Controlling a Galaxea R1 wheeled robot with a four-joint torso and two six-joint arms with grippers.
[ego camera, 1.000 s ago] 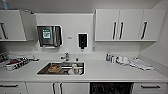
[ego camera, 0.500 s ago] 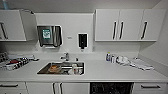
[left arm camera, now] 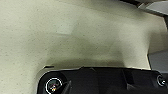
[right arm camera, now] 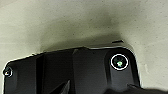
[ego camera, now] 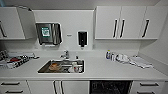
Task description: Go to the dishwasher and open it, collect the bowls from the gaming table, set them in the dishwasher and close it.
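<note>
The dishwasher (ego camera: 110, 87) sits under the white counter (ego camera: 105, 68), right of the sink. Its opening is dark and wire racks show inside. The gaming table and the bowls are out of view. Both wrist views look down past the robot's dark plate onto a pale speckled floor (left arm camera: 75, 32) (right arm camera: 75, 22).
A steel sink (ego camera: 62, 66) holds several dishes below a tap (ego camera: 66, 54). Bottles (ego camera: 108, 55) and cloths (ego camera: 140, 61) lie on the counter's right, a dish rack (ego camera: 15, 61) on its left. White wall cabinets (ego camera: 125, 22) hang above, with a paper dispenser (ego camera: 48, 33) and a soap dispenser (ego camera: 82, 38).
</note>
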